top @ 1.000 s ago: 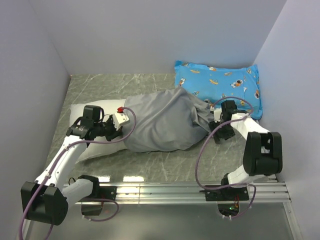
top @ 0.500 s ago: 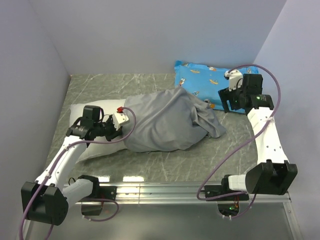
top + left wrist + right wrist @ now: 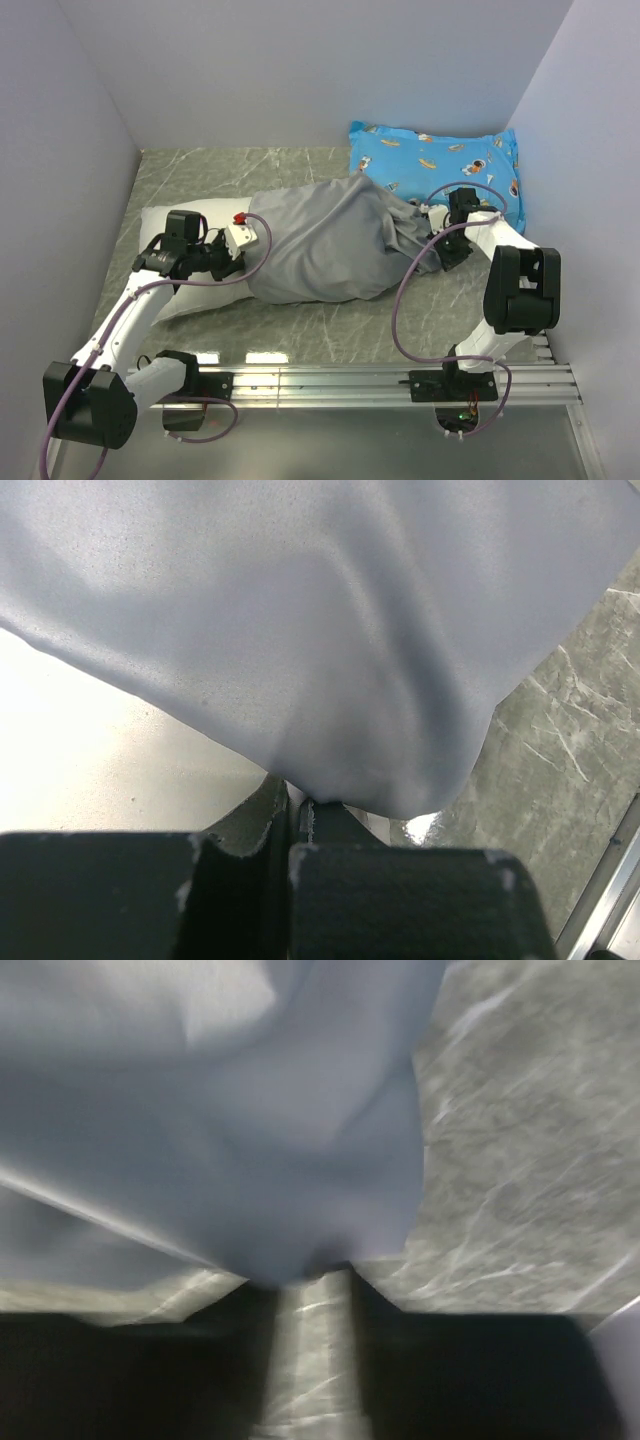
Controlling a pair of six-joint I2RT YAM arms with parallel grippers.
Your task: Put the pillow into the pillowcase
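Left gripper (image 3: 301,812) pinches the pillowcase (image 3: 330,245) hem; pillow (image 3: 150,222) end protrudes left.

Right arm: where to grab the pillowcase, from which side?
The limp right-end flap of the pillowcase, from the right, low over the table. It lies flat and wrinkled past the bulge of the pillow: loose cloth to pinch.

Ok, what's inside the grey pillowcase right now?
The pillowcase bulges over part of the pillow, whose white left end sticks out of the opening. How far in the pillow reaches, and whether it fills the right end, is hidden by the fabric.
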